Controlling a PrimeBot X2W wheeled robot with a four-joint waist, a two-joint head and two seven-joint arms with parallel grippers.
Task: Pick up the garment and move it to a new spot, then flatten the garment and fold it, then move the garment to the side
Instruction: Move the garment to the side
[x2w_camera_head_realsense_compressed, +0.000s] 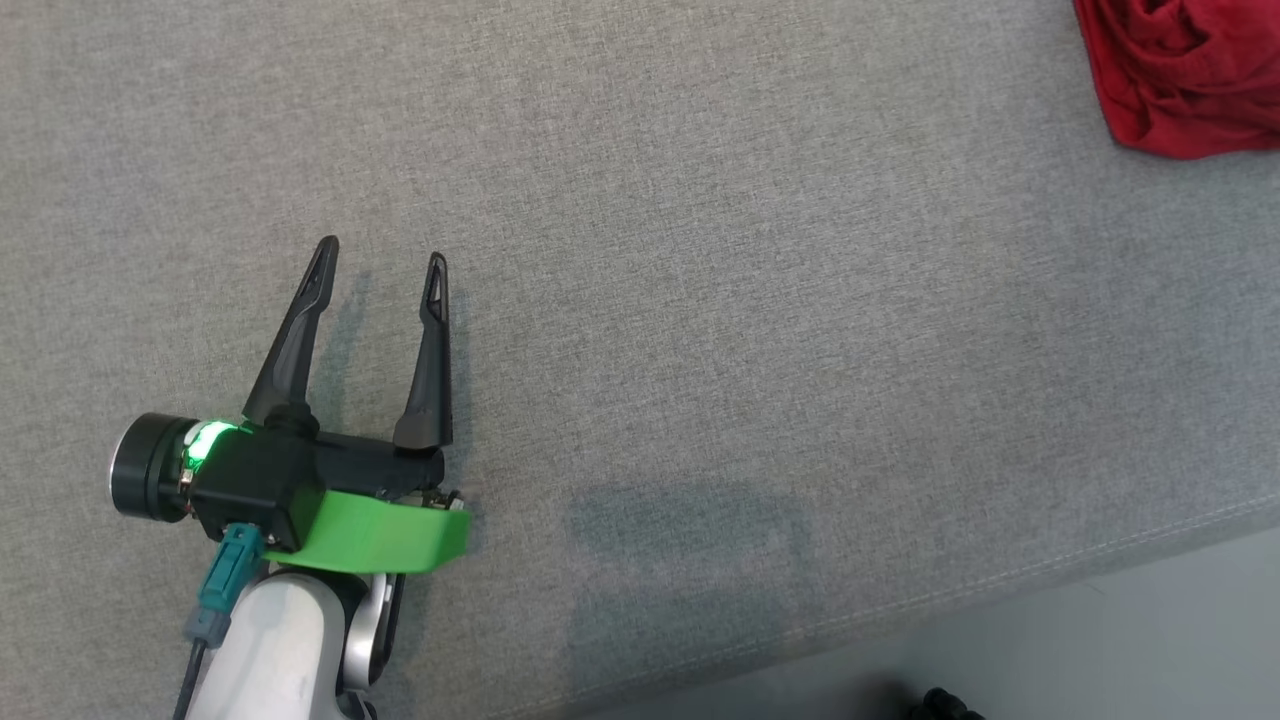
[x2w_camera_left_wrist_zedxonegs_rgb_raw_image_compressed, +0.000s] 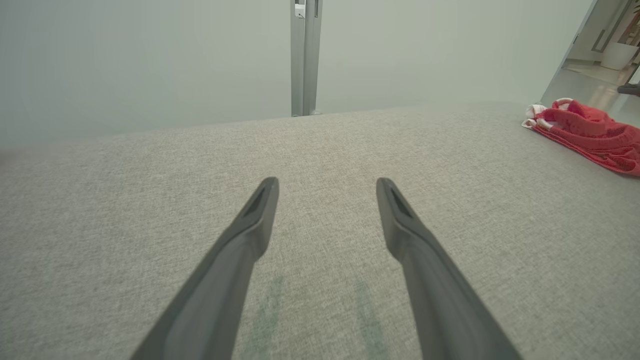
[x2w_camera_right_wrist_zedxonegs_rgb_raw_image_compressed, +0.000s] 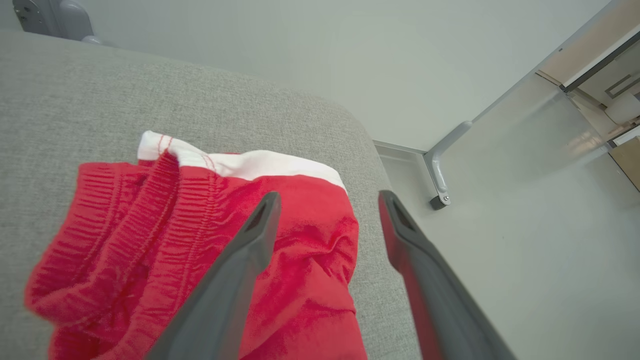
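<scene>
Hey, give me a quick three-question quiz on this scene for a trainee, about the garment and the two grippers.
1. True or false: the left gripper holds the garment.
2. The garment's trim is: A white, B blue, C black?
3. Fill in: by the garment, the right gripper has its fingers ___ (open or shut).
Key: 1 false; 2 A; 3 open.

Bright even light, soft shadow by left gripper (x2w_camera_head_realsense_compressed: 383, 250), wrist-view edges warped
</scene>
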